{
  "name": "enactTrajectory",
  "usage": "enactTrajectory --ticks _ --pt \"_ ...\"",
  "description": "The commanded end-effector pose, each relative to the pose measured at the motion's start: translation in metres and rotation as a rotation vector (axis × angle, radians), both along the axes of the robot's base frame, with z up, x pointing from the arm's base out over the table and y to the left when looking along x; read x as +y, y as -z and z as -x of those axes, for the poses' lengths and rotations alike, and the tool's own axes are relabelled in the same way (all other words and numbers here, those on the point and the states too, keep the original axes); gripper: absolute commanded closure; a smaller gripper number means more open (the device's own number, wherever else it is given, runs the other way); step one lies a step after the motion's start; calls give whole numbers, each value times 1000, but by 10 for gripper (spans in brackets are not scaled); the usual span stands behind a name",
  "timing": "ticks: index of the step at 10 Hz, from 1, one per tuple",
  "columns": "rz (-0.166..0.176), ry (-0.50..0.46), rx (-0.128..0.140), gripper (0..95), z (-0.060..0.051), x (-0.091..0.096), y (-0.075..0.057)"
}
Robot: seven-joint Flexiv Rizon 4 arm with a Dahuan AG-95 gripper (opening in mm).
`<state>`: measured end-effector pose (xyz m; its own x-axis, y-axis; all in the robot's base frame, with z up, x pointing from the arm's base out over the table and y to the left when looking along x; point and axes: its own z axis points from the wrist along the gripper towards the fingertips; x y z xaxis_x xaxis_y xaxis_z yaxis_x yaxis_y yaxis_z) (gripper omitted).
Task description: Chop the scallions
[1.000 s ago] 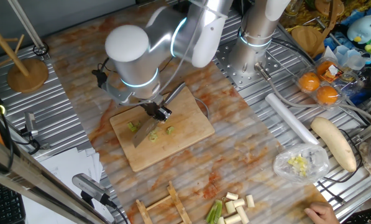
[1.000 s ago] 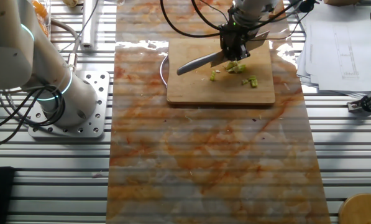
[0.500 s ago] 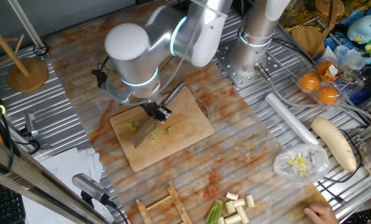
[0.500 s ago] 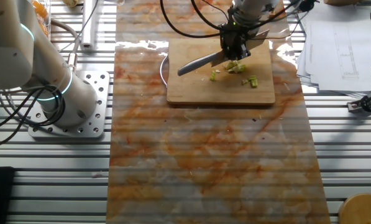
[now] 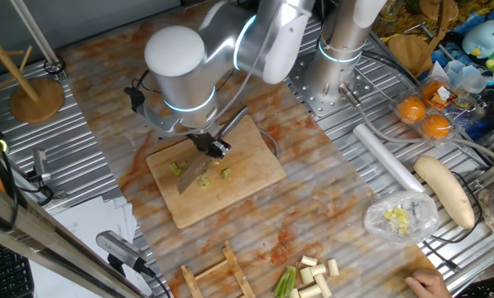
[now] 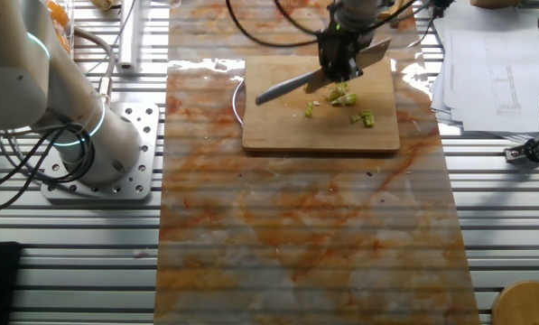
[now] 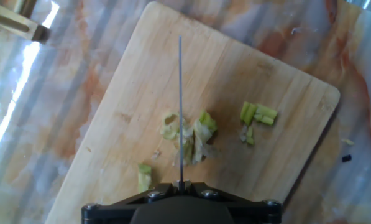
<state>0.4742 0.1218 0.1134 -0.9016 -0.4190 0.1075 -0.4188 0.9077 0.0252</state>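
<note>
My gripper [image 5: 213,147] is shut on a knife [image 5: 199,170], whose blade slants over the wooden board [image 5: 255,170]. Chopped scallions [image 5: 203,180] lie on the board under and beside the blade. In the other fixed view the gripper [image 6: 339,63] holds the knife [image 6: 283,88] a little above the scallions [image 6: 343,96], with further bits [image 6: 367,117] to the right. The hand view shows the knife [image 7: 179,99] edge-on over a cut pile of scallions [image 7: 194,132], green bits [image 7: 258,114] to its right, and one piece [image 7: 145,174] near the gripper [image 7: 180,186]. Whole scallion stalk pieces [image 5: 313,277] lie at the table's front.
A plastic bag with chopped bits [image 5: 400,217], a pale banana-shaped vegetable [image 5: 445,190], a white roll [image 5: 387,157] and oranges [image 5: 424,116] lie at the right. A second arm's base [image 5: 346,50] stands behind. A wooden rack [image 5: 218,277] and a person's hand [image 5: 429,285] are at the front.
The gripper and knife have risen slightly off the board above the scallion pile. The scallion bits have not moved.
</note>
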Motion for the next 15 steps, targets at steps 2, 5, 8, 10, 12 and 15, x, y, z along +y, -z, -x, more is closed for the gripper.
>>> enactTrajectory --ticks 2,5,8,10,12,15 --pt "15 0 -4 950 6 -1 -11" --pt "14 -24 -8 950 -1 -9 16" --pt "1 -33 -12 950 -15 -10 39" --pt "-3 -32 -13 950 -22 -6 57" --pt "-8 -33 -35 950 -28 -3 88" --pt "6 -56 9 950 -36 -9 59"
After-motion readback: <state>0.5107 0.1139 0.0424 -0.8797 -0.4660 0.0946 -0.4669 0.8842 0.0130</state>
